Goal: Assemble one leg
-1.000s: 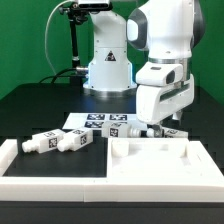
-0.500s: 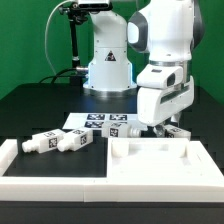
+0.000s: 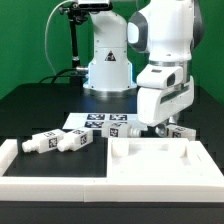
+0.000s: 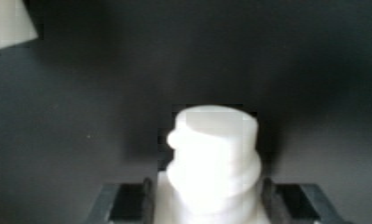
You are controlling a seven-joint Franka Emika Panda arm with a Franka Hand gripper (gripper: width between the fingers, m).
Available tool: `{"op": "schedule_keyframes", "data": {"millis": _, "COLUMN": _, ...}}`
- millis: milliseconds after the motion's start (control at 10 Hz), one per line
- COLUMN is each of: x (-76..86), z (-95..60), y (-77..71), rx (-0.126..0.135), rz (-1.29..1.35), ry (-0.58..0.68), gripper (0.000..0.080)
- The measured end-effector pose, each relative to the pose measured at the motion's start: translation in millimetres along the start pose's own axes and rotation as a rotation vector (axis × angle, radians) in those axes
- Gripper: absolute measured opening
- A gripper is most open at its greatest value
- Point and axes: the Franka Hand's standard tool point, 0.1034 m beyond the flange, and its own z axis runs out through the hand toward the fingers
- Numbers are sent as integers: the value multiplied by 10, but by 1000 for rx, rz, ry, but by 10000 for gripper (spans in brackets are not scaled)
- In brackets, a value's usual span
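Note:
My gripper (image 3: 160,126) is low over the table, just behind the large white panel. In the wrist view the gripper (image 4: 215,204) is shut on a white leg (image 4: 215,155); the two dark fingers (image 4: 130,200) press its sides. A tagged white bit of this leg (image 3: 181,131) sticks out on the exterior view's right of the gripper. Two more legs (image 3: 36,143) (image 3: 70,141) lie side by side at the exterior view's left. Another leg (image 3: 124,131) lies just left of the gripper.
The large white square panel with a raised rim (image 3: 160,183) lies in front of the gripper. A white wall piece (image 3: 20,170) runs along the front left. The marker board (image 3: 98,120) lies behind the legs. The robot base (image 3: 108,70) stands at the back.
The gripper has barely moved. The tagged end of the leg on the exterior view's right of the gripper shows a little more than before.

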Motion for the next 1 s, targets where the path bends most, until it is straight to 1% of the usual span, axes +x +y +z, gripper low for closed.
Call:
{"op": "schedule_keyframes", "data": {"millis": 100, "x": -142, "z": -17, "y": -131, "rx": 6, "rz": 44, "ry": -10, "gripper": 285}}
{"op": "schedule_keyframes", "data": {"millis": 200, "x": -239, "z": -40, "y": -308, "rx": 7, "rz": 83, "ry": -7, "gripper": 285}}
{"op": "schedule_keyframes", "data": {"millis": 300, "x": -344, "z": -21, "y": -447, "rx": 12, "rz": 134, "ry": -12, "gripper": 285}}
{"op": "schedule_keyframes", "data": {"millis": 400, "x": -372, "z": -15, "y": -509, "rx": 11, "rz": 174, "ry": -11, "gripper": 287}}
{"op": "schedule_keyframes", "data": {"millis": 600, "x": -351, "z": -15, "y": -514, "rx": 10, "rz": 177, "ry": -7, "gripper": 287}}
{"op": "schedule_keyframes", "data": {"millis": 700, "x": -354, "z": -13, "y": -515, "rx": 10, "rz": 177, "ry": -8, "gripper": 368}}
{"op": "schedule_keyframes", "data": {"millis": 800, "x": -356, "z": -11, "y": -516, "rx": 11, "rz": 177, "ry": -8, "gripper": 502}}
{"op": "schedule_keyframes", "data": {"millis": 900, "x": -358, "z": -9, "y": -517, "rx": 11, "rz": 177, "ry": -9, "gripper": 502}}
{"op": "schedule_keyframes", "data": {"millis": 1000, "x": -359, "z": -7, "y": -518, "rx": 11, "rz": 177, "ry": -9, "gripper": 616}}
